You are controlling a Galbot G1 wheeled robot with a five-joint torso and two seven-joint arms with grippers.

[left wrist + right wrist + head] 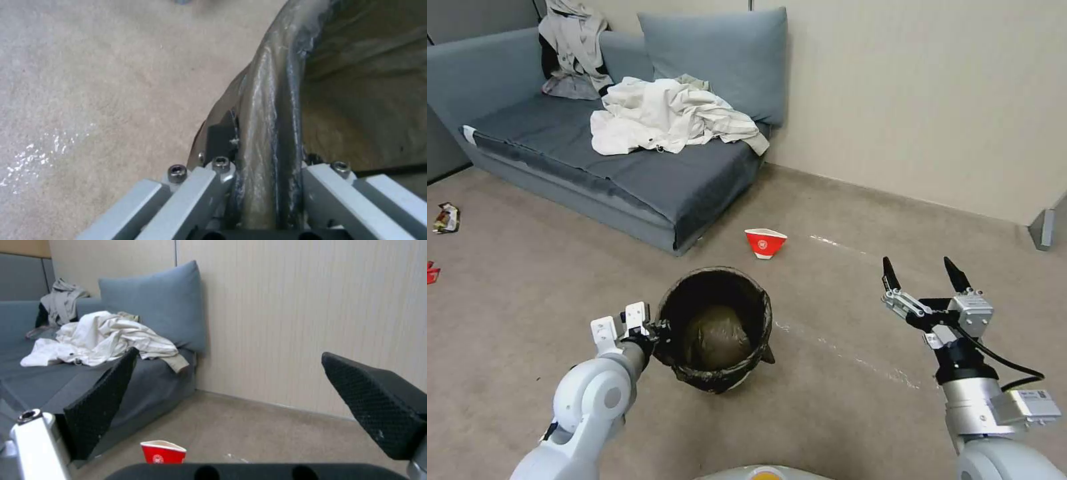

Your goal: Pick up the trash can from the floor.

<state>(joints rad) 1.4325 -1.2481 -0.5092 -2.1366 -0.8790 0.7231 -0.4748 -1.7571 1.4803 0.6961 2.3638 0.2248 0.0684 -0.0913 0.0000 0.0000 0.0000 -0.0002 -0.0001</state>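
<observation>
Left gripper: the left gripper (657, 330) is clamping the near-left rim of the trash can (715, 330), one finger lying outside the wall and the other inside.
Left wrist view: this close view is showing the bag-covered rim (271, 110) running straight between the two grey finger links of the left gripper (267, 186), with the dark pad (220, 133) pressing against the outer side of the rim; the head view is too far off to be showing that contact.
Trash can: it is sitting tilted beside the gripper, its mouth leaning toward the camera; whether its base is touching the floor (840, 400) cannot be told.
Trash can contents: the dark brown-black bag is lining the inside and folding over the rim, and a bunched lump of bag (715, 337) is lying at the bottom.
Right gripper: the right gripper (926, 275) is hanging well to the right of the can, above the carpet, its two black fingertips spread wide apart with nothing between them.
Right wrist view: it is looking past the parted black pads (104, 400) toward the grey sofa (80, 386) and the wall.
Paper bowl: the red-and-white bowl (765, 242) is standing on the carpet beyond the can, near the sofa's corner; the right wrist view is catching it (162, 451) low between the pads.
Sofa: a heap of pale clothes (667, 117) is lying on the seat in front of a blue-grey cushion (720, 57).
Floor litter: a crumpled wrapper (446, 218) is lying far to the left.
</observation>
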